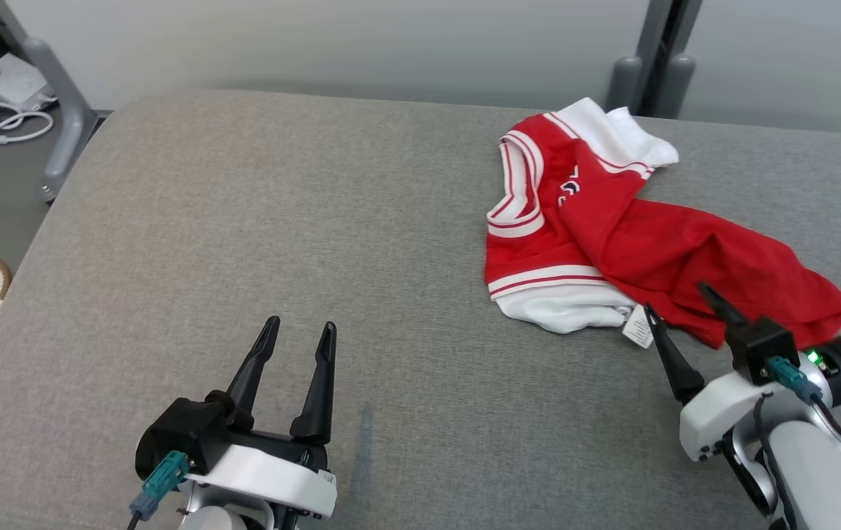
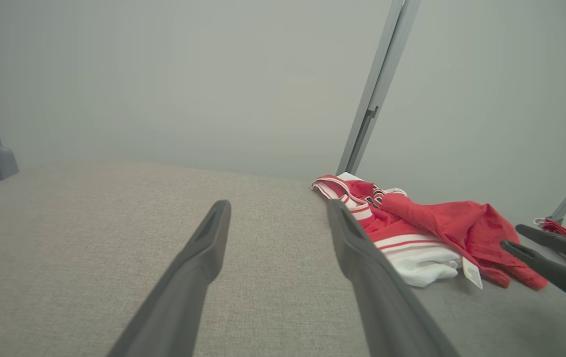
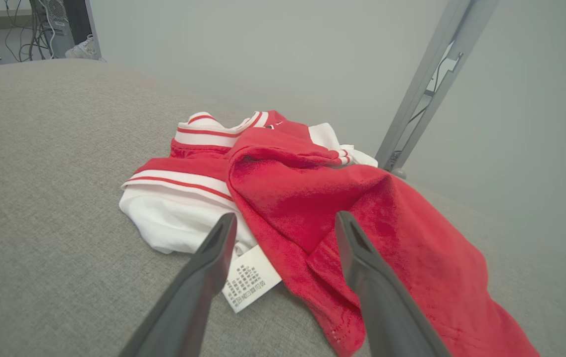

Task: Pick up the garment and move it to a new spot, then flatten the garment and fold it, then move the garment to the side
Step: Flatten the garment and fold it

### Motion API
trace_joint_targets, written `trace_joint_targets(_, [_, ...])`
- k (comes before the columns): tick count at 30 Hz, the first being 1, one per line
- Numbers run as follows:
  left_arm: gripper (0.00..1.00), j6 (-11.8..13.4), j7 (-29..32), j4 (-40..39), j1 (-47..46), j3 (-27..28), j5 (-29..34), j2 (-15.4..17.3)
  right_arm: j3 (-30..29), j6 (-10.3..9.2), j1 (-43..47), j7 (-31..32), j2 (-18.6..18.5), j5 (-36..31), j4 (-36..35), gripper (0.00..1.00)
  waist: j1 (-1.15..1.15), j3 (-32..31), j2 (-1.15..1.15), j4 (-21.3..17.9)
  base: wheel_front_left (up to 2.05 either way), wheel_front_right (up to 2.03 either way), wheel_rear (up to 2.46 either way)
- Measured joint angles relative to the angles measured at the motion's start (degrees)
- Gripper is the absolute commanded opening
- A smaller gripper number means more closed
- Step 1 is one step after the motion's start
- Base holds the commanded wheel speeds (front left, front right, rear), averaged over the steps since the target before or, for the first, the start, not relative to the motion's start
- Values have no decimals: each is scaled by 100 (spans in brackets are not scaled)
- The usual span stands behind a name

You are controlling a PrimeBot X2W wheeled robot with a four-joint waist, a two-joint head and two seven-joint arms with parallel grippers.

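As it lies crumpled, the garment seems knitted.

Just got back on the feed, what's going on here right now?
The red and white garment lies crumpled on the far right of the grey padded surface, not yet picked up. The right gripper is open at the garment's near edge, its fingers to either side of the red hem beside the white label, gripping nothing. The left gripper is open over bare surface, apart from the garment. No flattening or folding has been done.
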Motion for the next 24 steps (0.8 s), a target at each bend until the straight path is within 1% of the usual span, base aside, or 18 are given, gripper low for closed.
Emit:
trace_joint_targets(5, [100,18,0,10,-62,-113,-37,1,0,0,-392,118,37,-180,404,100,0,98,0,248,0,0,0])
trace_joint_targets(9, [100,48,-1,9,-85,-141,-53,3,-116,0,-687,146,54,-280,680,100,0,168,0,466,0,0,0])
trace_joint_targets(13, [100,63,0,15,-85,-188,-77,1,-151,0,-858,220,85,-332,998,100,0,224,0,652,0,0,0])
trace_joint_targets(19, [100,96,0,13,-81,-224,-110,2,-89,0,-1023,271,120,-301,1365,100,0,259,0,810,0,0,0])
trace_joint_targets(20, [100,98,0,11,-80,-226,-119,3,-67,0,-1049,271,125,-293,1417,98,0,266,0,825,0,0,0])
trace_joint_targets(21, [100,98,0,10,-80,-229,-126,2,-56,0,-1077,271,124,-294,1468,31,0,270,0,836,0,0,0])
trace_joint_targets(22, [100,99,0,10,-80,-230,-133,3,-46,0,-1107,268,115,-307,1507,0,0,272,0,841,0,0,0])
trace_joint_targets(24, [100,108,0,8,-80,-229,-142,1,-71,0,-1165,255,73,-365,1568,0,0,266,0,837,0,0,0])
